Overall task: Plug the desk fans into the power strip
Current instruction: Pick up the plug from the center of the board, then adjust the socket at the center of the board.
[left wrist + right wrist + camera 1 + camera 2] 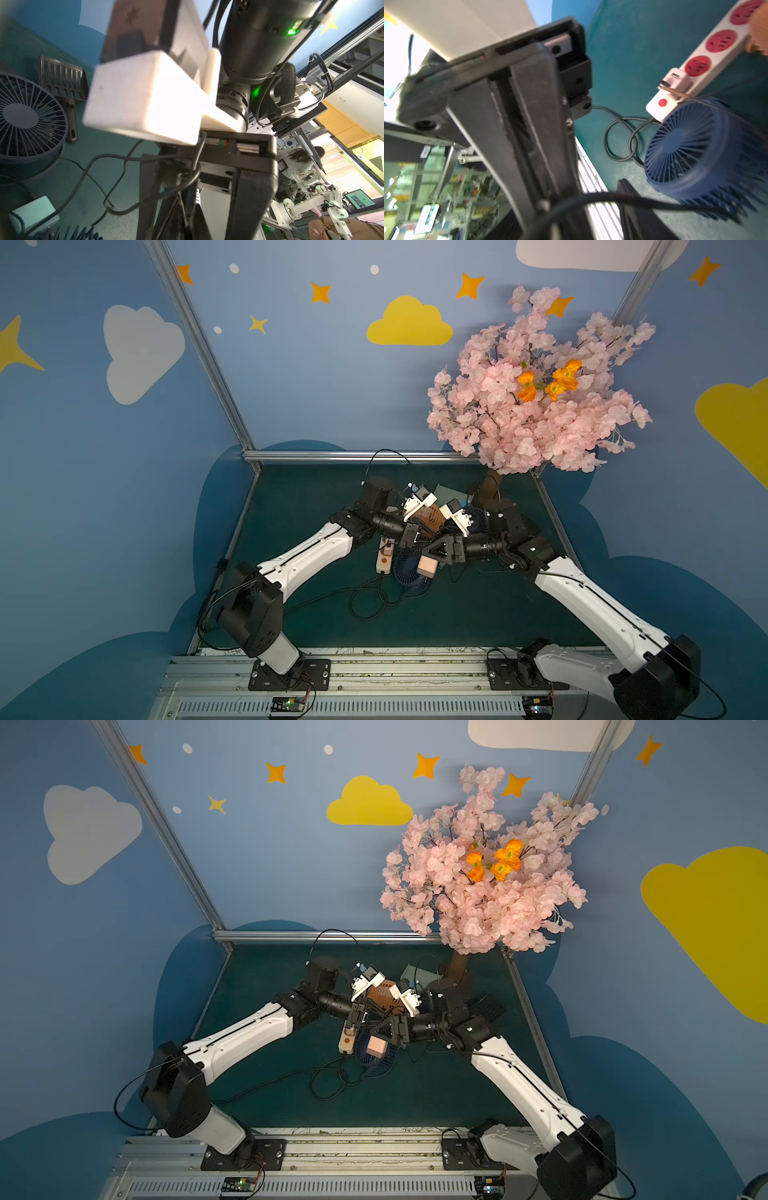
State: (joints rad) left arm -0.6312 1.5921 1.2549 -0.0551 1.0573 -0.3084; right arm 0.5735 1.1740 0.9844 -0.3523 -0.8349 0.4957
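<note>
Only mark seen is on the red button (662, 102) of the strip (710, 53), too blurred to read. L gripper (542, 195) has jaws pressed together w/ a black cable (623, 199) crossing by its tips, can't tell if pinched. R gripper (430, 551) has jaws partly apart in the L wrist view, a thin cable (124, 158) looping thru the gap, not visibly clamped, & a pale cube (427, 565) just beside it over the blue fan (691, 149). Strip lies flat on the green mat (311, 510) mid-table btwn the arms, button end right by the blue fan, w/ a pale adapter (676, 81) on it next to the button.
</note>
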